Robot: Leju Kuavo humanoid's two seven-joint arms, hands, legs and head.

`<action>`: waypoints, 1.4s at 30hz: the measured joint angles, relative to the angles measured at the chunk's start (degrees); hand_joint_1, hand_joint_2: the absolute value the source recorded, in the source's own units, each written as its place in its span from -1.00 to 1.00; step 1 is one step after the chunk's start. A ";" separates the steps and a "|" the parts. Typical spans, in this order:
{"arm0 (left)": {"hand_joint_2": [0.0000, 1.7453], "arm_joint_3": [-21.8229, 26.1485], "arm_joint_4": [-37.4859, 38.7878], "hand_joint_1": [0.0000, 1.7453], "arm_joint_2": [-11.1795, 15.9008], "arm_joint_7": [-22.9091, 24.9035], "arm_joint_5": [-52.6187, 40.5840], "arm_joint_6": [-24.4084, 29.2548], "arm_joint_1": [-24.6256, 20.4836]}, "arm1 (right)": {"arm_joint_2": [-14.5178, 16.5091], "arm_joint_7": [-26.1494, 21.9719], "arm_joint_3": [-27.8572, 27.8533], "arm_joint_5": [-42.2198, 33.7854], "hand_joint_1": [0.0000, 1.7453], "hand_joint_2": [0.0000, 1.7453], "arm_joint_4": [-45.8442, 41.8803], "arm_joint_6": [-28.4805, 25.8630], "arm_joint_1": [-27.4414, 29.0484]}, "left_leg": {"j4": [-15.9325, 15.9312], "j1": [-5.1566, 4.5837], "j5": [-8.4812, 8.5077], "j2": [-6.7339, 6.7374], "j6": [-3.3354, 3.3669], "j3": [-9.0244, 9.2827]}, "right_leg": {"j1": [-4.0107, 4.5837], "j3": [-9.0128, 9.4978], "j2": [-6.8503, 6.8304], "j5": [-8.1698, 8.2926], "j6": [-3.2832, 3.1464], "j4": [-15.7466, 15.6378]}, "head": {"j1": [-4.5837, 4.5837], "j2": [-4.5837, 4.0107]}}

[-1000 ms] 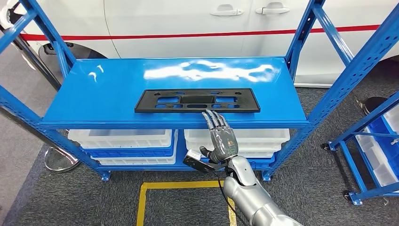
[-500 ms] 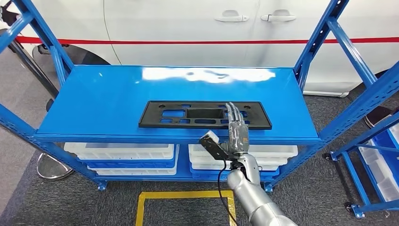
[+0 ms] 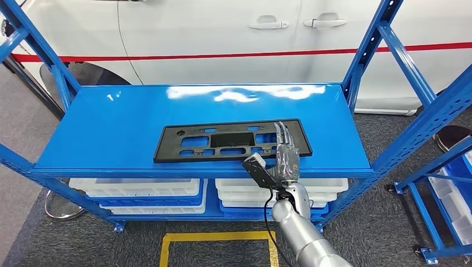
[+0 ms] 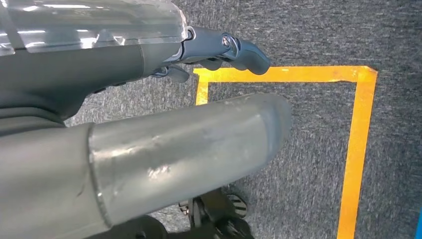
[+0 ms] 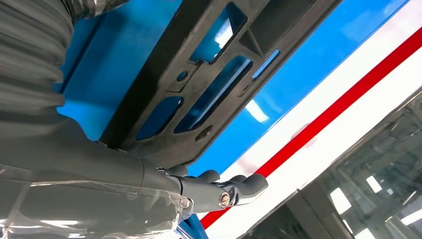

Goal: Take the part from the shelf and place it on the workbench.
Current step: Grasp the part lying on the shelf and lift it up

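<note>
Our right hand (image 3: 286,154) reaches over the front edge of the blue shelf (image 3: 111,128), with its fingers (image 3: 284,133) stretched out flat and a little apart on top of the right end of the black part (image 3: 228,140), and it is not gripping anything. Most of the part lies flat on the shelf, stretching away to the left of this hand. Our left hand (image 4: 219,50) hangs down over the grey floor with the yellow tape (image 4: 356,149), and it is open and holds nothing.

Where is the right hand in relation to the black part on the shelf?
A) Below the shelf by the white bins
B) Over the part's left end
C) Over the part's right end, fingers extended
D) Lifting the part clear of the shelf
C: the right hand reaches over the right end of the black part, which lies flat on the blue shelf.
</note>
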 joint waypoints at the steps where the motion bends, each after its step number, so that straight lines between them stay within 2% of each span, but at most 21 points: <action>1: -1.00 0.04 0.00 -1.00 0.01 -0.04 -0.02 0.05 0.04 | 0.02 -0.16 -0.14 0.06 -1.00 1.00 -0.04 0.00 0.16 | 2.76 0.01 -0.70 0.00 -0.10 -1.46 | 0.07 0.08 -0.04 -0.09 -0.09 0.04 | 0.01 0.00; 2: -1.00 0.09 0.00 -1.00 0.01 -0.09 -0.03 0.08 0.07 | 0.03 -0.28 -0.27 0.15 -1.00 1.00 -0.16 0.00 0.35 | 3.62 0.02 -0.35 0.00 -0.13 -2.05 | 0.11 0.16 -0.05 -0.20 -0.13 0.10 | 0.01 0.00; 3: -1.00 0.14 0.00 -1.00 0.01 -0.15 -0.05 0.11 0.07 | 0.03 -0.38 -0.39 0.25 -1.00 1.00 -0.33 0.00 0.55 | 2.30 0.02 1.06 0.01 -0.10 -1.55 | 0.14 0.27 -0.03 -0.31 -0.11 0.17 | 0.01 0.00; 5: -1.00 0.29 0.00 -1.00 0.06 -0.26 -0.10 0.18 -0.02 | 0.08 -0.54 -0.61 0.43 -1.00 1.00 -0.82 0.00 0.81 | -5.20 0.00 5.03 0.03 0.18 1.99 | 0.18 0.56 0.04 -0.65 0.11 0.37 | 0.02 0.00; 7: -1.00 0.42 0.00 -1.00 0.14 -0.34 -0.16 0.25 -0.19 | 0.15 -0.69 -0.82 0.54 -1.00 1.00 -1.33 0.00 0.88 | -11.03 -0.23 6.78 0.00 0.68 4.76 | 0.35 0.57 0.12 -0.90 0.54 0.59 | 0.02 0.00; 10: -1.00 0.50 0.00 -1.00 0.16 -0.41 -0.22 0.37 -0.25 | 0.19 -1.03 -1.23 0.72 -1.00 1.00 -2.05 0.00 1.24 | -12.20 -0.41 6.73 -0.07 1.51 5.22 | 0.43 0.52 0.13 -0.98 1.38 0.48 | 0.02 0.00; 12: -1.00 0.57 0.00 -1.00 0.16 -0.51 -0.28 0.42 -0.29 | 0.22 -1.52 -1.63 0.86 -1.00 1.00 -2.64 -0.01 1.47 | -12.71 -0.14 6.96 -0.06 2.13 5.50 | 0.40 -0.06 0.12 -2.06 2.01 1.93 | 0.02 0.00; 16: -1.00 0.82 0.00 -1.00 0.16 -0.62 -0.67 0.40 -0.38 | 0.28 -2.77 -2.75 1.22 -1.00 1.00 -3.87 0.00 2.53 | -12.93 0.02 6.94 0.04 2.90 5.66 | -0.04 -6.52 0.08 -7.70 2.74 14.52 | 0.04 0.00; 17: -1.00 0.87 0.00 -1.00 0.17 -0.63 -0.74 0.40 -0.35 | 0.28 -3.07 -3.00 1.34 -1.00 1.00 -4.16 0.00 3.00 | -12.88 0.02 6.88 0.02 2.88 5.68 | -0.17 -7.51 0.07 -7.63 2.81 16.05 | 0.04 0.00; 18: -1.00 0.89 0.00 -1.00 0.17 -0.64 -0.78 0.40 -0.32 | 0.29 -3.32 -3.21 1.46 -0.99 1.00 -4.46 0.00 3.37 | -12.81 0.03 6.81 -0.01 2.80 5.70 | -0.28 -7.42 0.05 -6.37 2.82 15.32 | 0.05 0.00; 20: -1.00 0.90 0.00 -1.00 0.16 -0.65 -0.83 0.40 -0.30 | 0.35 -3.63 -3.44 1.60 -0.37 1.00 -5.03 0.00 3.64 | -12.57 0.04 6.58 -0.06 2.49 5.76 | -0.44 -4.64 -0.01 -2.25 2.66 8.81 | 0.04 0.00; 22: -1.00 0.91 0.00 -1.00 0.16 -0.68 -0.84 0.40 -0.35 | 0.53 -3.75 -3.59 1.68 0.52 1.00 -5.57 0.00 3.64 | -12.26 -0.16 6.29 -0.06 1.96 5.70 | -0.25 -1.87 -0.04 -0.04 2.27 2.66 | 0.03 0.00; 23: -1.00 0.92 0.00 -1.00 0.16 -0.72 -0.85 0.42 -0.38 | 0.63 -3.78 -3.69 1.72 0.74 1.00 -5.81 0.00 3.74 | -12.22 -0.25 6.20 -0.06 1.63 5.69 | -0.14 -1.26 -0.02 0.14 2.03 1.26 | 0.03 0.00; 25: -1.00 0.95 0.00 -1.00 0.17 -0.83 -0.88 0.48 -0.40 | 0.76 -3.88 -3.89 1.83 0.88 1.00 -6.22 0.00 4.08 | -12.34 -0.18 6.16 -0.05 0.97 5.78 | 0.02 -1.13 0.05 0.03 1.44 0.91 | 0.02 0.00; 28: -1.00 0.97 0.02 -1.00 0.13 -1.12 -1.05 0.56 -0.40 | 1.06 -4.38 -4.08 1.79 0.80 1.00 -7.10 0.00 4.42 | -9.36 0.05 4.01 0.01 0.12 4.63 | -0.18 -0.78 0.01 0.31 0.40 0.40 | 0.01 0.00; 30: -1.00 1.04 0.02 -1.00 0.14 -1.30 -1.11 0.57 -0.40 | 1.24 -4.72 -4.20 1.63 0.78 1.00 -7.62 0.00 4.73 | -2.37 0.10 0.44 0.02 -0.16 1.43 | -0.12 -0.70 -0.05 0.29 -0.02 0.35 | 0.00 0.00; 32: -1.00 1.26 0.02 -1.00 0.19 -1.44 -1.10 0.58 -0.33 | 1.27 -4.87 -4.30 1.33 0.78 1.00 -8.17 0.00 5.38 | 3.17 0.10 -1.14 0.02 -0.28 -1.28 | 0.05 -0.66 -0.08 0.22 -0.17 0.39 | 0.00 0.00; 34: -1.00 1.51 0.02 -1.00 0.20 -1.65 -1.11 0.58 -0.28 | 1.28 -5.10 -4.37 0.89 0.81 1.00 -8.99 0.00 6.01 | 0.97 0.10 1.30 0.03 -0.10 -0.40 | 0.16 -0.56 -0.02 0.14 -0.21 0.46 | 0.00 0.00; 36: -1.00 1.72 0.02 -1.00 0.25 -1.97 -1.12 0.58 -0.33 | 1.36 -5.46 -4.39 0.57 0.86 1.00 -10.05 0.00 6.46 | -6.45 -0.05 4.90 0.03 0.43 3.14 | 0.29 -0.39 0.06 -0.01 -0.06 0.55 | 0.01 0.00; 38: -1.00 1.91 0.02 -1.00 0.31 -2.32 -1.12 0.58 -0.39 | 1.43 -5.74 -4.39 0.33 0.86 1.00 -11.38 0.00 6.97 | -11.46 -0.36 6.27 0.00 0.99 5.54 | 0.42 -0.40 0.12 -0.11 0.39 0.62 | 0.02 0.00; 42: -1.00 2.22 0.02 -1.00 0.33 -2.70 -1.13 0.56 -0.26 | 1.44 -5.54 -4.38 -0.15 -0.97 1.00 -14.03 0.00 8.15 | -13.10 -0.29 6.61 0.00 2.01 6.25 | 0.38 -0.59 0.04 -0.65 1.67 1.21 | 0.04 0.00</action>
